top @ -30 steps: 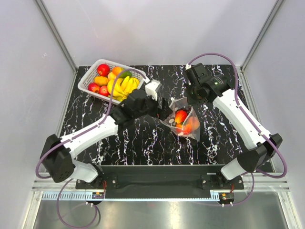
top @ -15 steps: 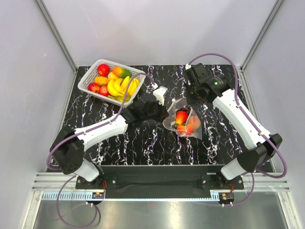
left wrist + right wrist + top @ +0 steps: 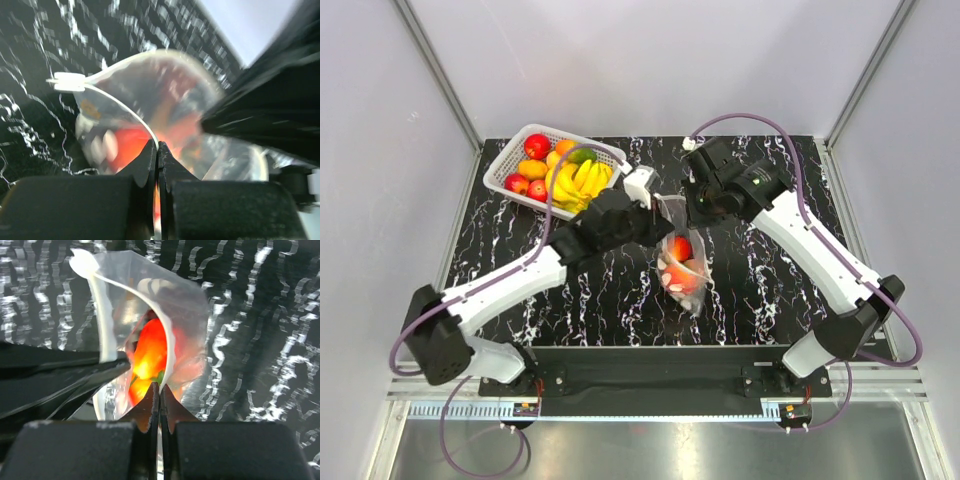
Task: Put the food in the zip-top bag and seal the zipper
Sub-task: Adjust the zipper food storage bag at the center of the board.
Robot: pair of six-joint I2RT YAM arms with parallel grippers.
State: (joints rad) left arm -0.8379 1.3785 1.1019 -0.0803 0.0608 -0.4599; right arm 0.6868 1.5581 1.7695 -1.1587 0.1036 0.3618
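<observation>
Right gripper [image 3: 159, 395] swung across; it and left gripper [image 3: 156, 152] both pinched on clear dotted zip-top bag [image 3: 186, 310] mouth, glossy red-orange toy fruit [image 3: 150, 352] inside. Sealing likely next.

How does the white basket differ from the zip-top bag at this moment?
The basket is white, stiff lattice; the zip-top bag is clear and floppy. The basket rests on the table untouched; the bag's mouth is pinched by the left hand and the right hand. Both hold fruit.
</observation>
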